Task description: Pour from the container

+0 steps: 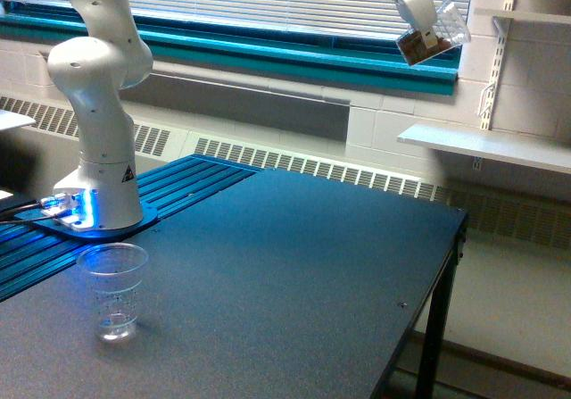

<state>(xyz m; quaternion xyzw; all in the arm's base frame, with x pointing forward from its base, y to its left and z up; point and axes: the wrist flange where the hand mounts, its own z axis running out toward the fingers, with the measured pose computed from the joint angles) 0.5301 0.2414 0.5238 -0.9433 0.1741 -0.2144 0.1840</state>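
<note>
while the arm's white base (98, 176) stands at the exterior view's left on a round blue-lit mount, its pincer (419, 11) is high up at the top of the frame, toward the exterior view's right, in front of the window blinds (268, 2). pincer is clamped on the container (434, 35), a small clear cup with brown pieces showing through its wall. container is tilted well off upright, held in the air far above the tabletop (285, 283); the brown contents sit bunched at its lower, left-facing end. which way the mouth points: cannot tell at this resolution. nothing visible falling from it.

a second clear cup (113, 290), taller, tapered, with ridged sides, stands upright on the tabletop near the front left corner of the exterior view, just in front of the arm's base. it looks empty apart from a pale glint at the bottom. this cup and the held container are well apart, at opposite sides of the frame.

tabletop is dark grey with a speckled surface; a blue slatted panel (178, 185) lies along its left rear part, beside the base. behind the table: a teal window sill (294, 55), a white radiator grille (339, 171) low on the wall, and a white shelf (486, 145) on wall rails at the exterior view's right.
</note>
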